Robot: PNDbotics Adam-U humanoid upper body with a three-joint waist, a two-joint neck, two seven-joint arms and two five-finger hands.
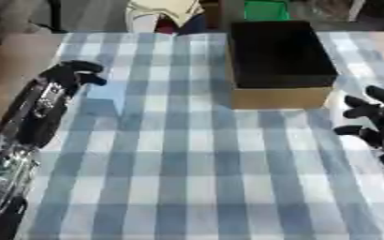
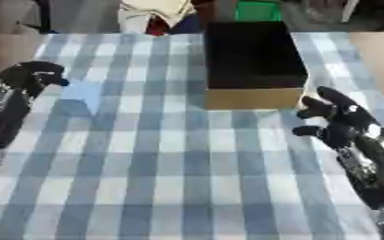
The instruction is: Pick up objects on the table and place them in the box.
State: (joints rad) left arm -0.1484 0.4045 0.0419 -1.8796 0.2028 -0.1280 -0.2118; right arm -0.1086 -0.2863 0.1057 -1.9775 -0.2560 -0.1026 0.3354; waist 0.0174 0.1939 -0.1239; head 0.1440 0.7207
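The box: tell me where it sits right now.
The box stands on the checked tablecloth at the far side, right of centre, beyond and left of the right robot hand.

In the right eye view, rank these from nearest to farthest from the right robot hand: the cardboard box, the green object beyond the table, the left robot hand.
Measured from the right robot hand, at the table's right edge:
1. Cardboard box, just to its upper left, on the cloth.
2. Green object, beyond the table's far edge, behind the box.
3. Left robot hand, across the table at the left edge.
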